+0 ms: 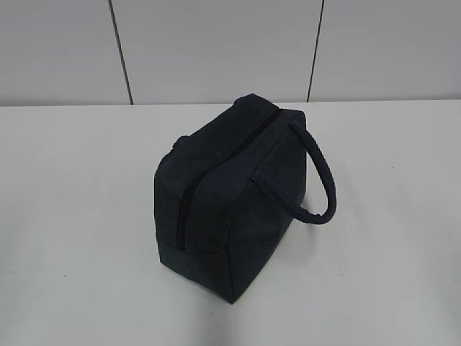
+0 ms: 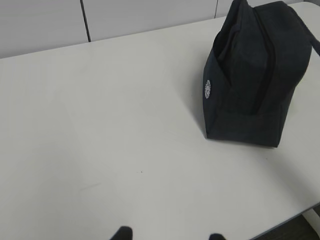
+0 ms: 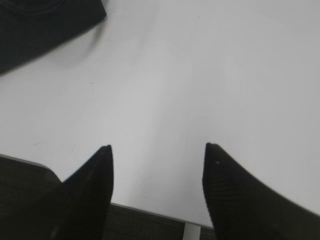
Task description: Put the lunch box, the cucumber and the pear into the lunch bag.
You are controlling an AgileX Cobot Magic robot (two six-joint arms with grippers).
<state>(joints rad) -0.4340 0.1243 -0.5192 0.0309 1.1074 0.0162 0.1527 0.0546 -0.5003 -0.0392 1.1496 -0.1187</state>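
Observation:
The dark navy lunch bag (image 1: 234,194) stands on the white table, its zipper line running along the top and one looped handle (image 1: 320,176) on its right side. It shows at the upper right of the left wrist view (image 2: 255,80) and as a dark corner at the top left of the right wrist view (image 3: 45,22). The lunch box, the cucumber and the pear are out of view. My left gripper (image 2: 170,234) is open and empty over bare table, far from the bag. My right gripper (image 3: 157,150) is open and empty over the table's front edge.
The white table (image 1: 79,216) runs back to a pale panelled wall (image 1: 216,43). Its front edge (image 3: 150,210) lies just under my right gripper, with dark floor below. Another table edge shows at the lower right of the left wrist view (image 2: 295,215).

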